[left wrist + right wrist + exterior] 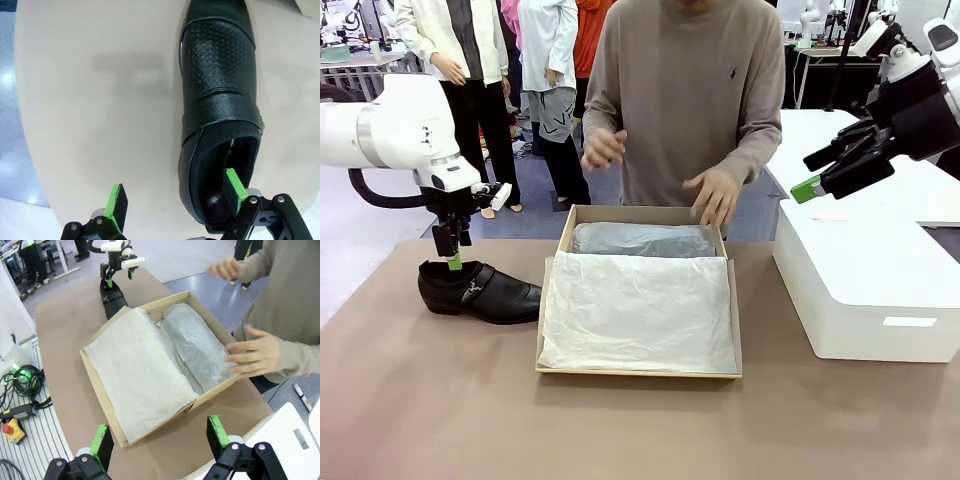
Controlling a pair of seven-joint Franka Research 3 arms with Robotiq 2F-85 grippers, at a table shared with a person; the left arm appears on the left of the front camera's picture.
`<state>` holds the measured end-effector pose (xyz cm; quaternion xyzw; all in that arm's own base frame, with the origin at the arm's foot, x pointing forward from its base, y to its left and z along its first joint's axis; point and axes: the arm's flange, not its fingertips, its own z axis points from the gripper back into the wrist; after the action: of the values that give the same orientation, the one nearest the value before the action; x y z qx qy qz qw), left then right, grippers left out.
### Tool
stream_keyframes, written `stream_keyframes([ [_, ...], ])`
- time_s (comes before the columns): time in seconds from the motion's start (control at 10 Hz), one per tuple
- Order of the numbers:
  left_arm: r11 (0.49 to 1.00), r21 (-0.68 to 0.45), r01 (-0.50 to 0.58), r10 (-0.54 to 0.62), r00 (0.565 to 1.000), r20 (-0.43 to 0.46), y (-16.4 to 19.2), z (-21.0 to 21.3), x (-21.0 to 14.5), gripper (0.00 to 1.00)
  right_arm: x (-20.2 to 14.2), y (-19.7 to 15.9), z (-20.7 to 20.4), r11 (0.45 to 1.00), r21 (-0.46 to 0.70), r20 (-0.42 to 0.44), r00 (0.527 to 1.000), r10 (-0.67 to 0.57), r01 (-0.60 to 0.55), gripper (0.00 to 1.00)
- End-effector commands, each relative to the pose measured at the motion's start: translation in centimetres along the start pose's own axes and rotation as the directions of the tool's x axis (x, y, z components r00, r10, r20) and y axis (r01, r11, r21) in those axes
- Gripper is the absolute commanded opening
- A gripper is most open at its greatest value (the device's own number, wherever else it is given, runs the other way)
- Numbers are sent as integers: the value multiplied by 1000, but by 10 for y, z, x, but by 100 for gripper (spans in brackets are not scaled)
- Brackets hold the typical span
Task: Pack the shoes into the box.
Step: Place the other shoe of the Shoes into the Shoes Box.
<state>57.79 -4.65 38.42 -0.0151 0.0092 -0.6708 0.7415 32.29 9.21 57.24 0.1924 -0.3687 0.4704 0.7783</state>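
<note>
One glossy black shoe [485,292] [220,95] [114,300] lies on the brown table, left of the box, toe toward it. My left gripper [453,262] [176,197] is open at the shoe's heel end. One green pad [235,184] is inside the shoe's opening and the other is outside, so they straddle its side wall. The tan cardboard box [550,300] [95,375] sits mid-table, lined with white tissue. A dark shape [640,240] shows through the tissue at the back. My right gripper [820,182] [160,437] hangs open and empty, high at the right.
A person stands at the far side, one hand [715,195] [255,356] at the box's back rim, the other hand [605,150] raised. A large white rounded box [870,280] stands right of the cardboard one. Cables and a red stop button [12,430] lie off the table's edge.
</note>
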Motion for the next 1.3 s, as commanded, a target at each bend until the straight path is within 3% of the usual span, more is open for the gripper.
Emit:
stream_keyframes([
  [0.0, 1000, 6, -19, 19, 1000, 2, 4, -4, -2, 100, 1, -2, -1, 1000, 14, 19, 1000, 7, -8, 100],
  [1.2, 998, -57, 9, -10, 1000, -22, 25, -50, -5, 100, 1, -2, -1, 1000, 14, 19, 1000, 7, -8, 100],
])
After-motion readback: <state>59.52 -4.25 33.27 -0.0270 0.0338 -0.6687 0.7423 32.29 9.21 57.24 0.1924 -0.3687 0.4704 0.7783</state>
